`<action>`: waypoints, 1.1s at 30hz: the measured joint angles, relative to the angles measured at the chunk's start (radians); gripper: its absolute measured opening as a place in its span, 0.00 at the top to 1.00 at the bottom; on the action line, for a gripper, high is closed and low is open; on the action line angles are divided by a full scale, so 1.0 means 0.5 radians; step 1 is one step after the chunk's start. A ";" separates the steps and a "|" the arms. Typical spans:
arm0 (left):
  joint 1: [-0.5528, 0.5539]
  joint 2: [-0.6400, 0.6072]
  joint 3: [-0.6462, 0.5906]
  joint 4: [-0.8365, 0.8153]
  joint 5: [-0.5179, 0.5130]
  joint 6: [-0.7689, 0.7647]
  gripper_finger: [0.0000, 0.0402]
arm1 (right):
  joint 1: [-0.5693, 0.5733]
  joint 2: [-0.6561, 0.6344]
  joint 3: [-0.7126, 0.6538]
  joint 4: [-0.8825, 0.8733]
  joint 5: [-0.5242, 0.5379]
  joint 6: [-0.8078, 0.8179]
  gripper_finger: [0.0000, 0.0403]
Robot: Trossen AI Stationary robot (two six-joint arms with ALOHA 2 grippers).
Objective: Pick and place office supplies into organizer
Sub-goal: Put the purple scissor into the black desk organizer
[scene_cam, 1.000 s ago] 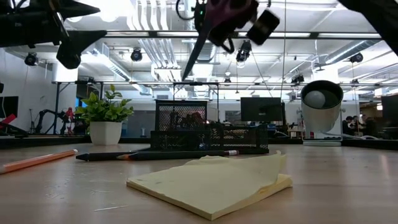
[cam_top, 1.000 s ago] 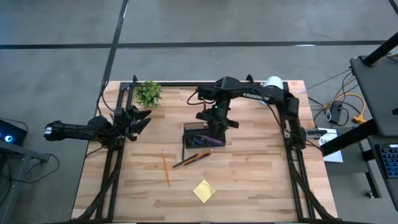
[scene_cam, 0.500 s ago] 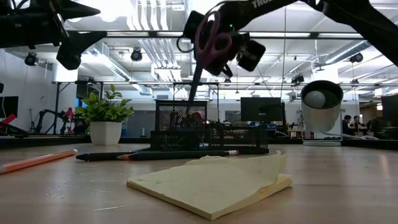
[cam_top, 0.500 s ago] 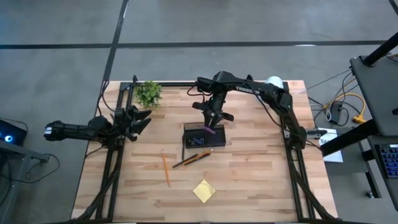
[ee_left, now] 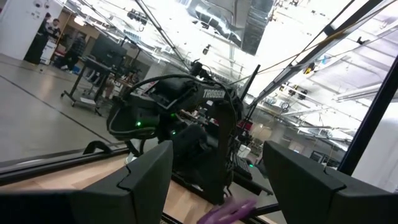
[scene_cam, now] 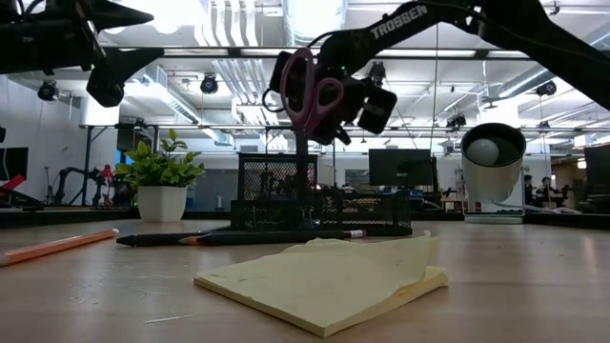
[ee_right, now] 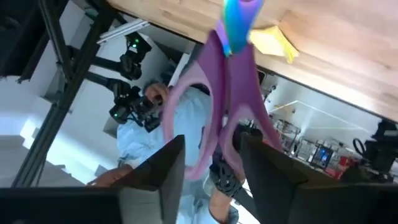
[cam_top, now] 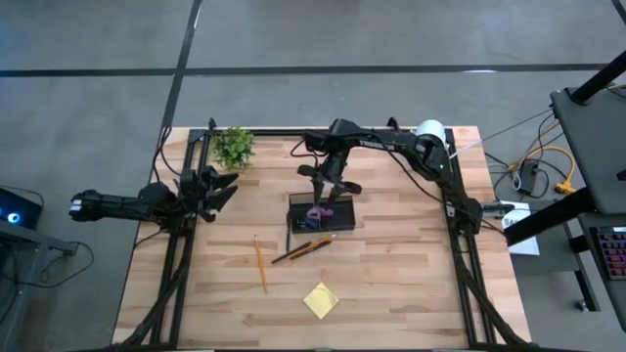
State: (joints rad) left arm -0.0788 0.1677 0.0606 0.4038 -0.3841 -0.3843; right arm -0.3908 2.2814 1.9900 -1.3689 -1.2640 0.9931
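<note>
The right gripper [cam_top: 329, 188] had carried the purple-handled scissors [scene_cam: 307, 88] toward the far side of the table and turned them upright: a second before, they hung tilted above the black organizer [cam_top: 321, 212]; at this moment the blades pointed down into the upright mesh pen compartment [scene_cam: 277, 191] at the organizer's left end, with the purple loops standing above its rim. The jaws had also begun to part. In the right wrist view the two dark fingers [ee_right: 153, 173] stood either side of the handles with gaps showing, so the grip looked loosened, though whether they were wholly free of the scissors could not be told. Judged from this, the scissors were being delivered and the release was underway.

The left gripper [cam_top: 217, 186] waited at the left edge of the table, jaws spread wide and empty, unchanged.

Still out on the wood near the organizer's front lay the orange pencil [cam_top: 260, 263], a dark pen [cam_top: 293, 253] crossed with another pencil-like piece, and, nearer still, the yellow sticky-note pad [cam_top: 320, 299].

How deep the blades sat could not be seen; the mesh hid the tips. What else was in the organizer was hard to make out, though something red and something blue showed through the mesh. The right arm covered the organizer's far edge from above.
</note>
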 joint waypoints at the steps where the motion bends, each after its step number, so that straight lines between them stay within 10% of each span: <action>1: 0.000 0.000 0.002 -0.001 0.000 0.000 0.41 | 0.000 0.000 0.004 0.031 -0.002 0.019 0.60; 10: 0.000 -0.019 0.001 0.014 0.000 0.000 0.41 | -0.016 -0.061 0.344 0.008 0.011 -0.277 0.50; 14: -0.001 -0.018 -0.001 0.014 0.001 -0.001 0.41 | 0.030 -0.152 0.561 -0.193 0.238 -0.896 0.50; 26: -0.001 -0.009 -0.003 0.010 0.022 -0.003 0.41 | 0.684 -0.475 0.543 -0.403 2.449 -2.059 0.50; 33: -0.001 -0.014 0.009 0.016 0.024 -0.004 0.41 | 0.986 -0.481 0.175 -0.338 2.984 -1.921 0.50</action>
State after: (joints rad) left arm -0.0792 0.1608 0.0650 0.4117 -0.3721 -0.3862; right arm 0.1023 2.0408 2.0776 -1.5377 0.2279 0.0327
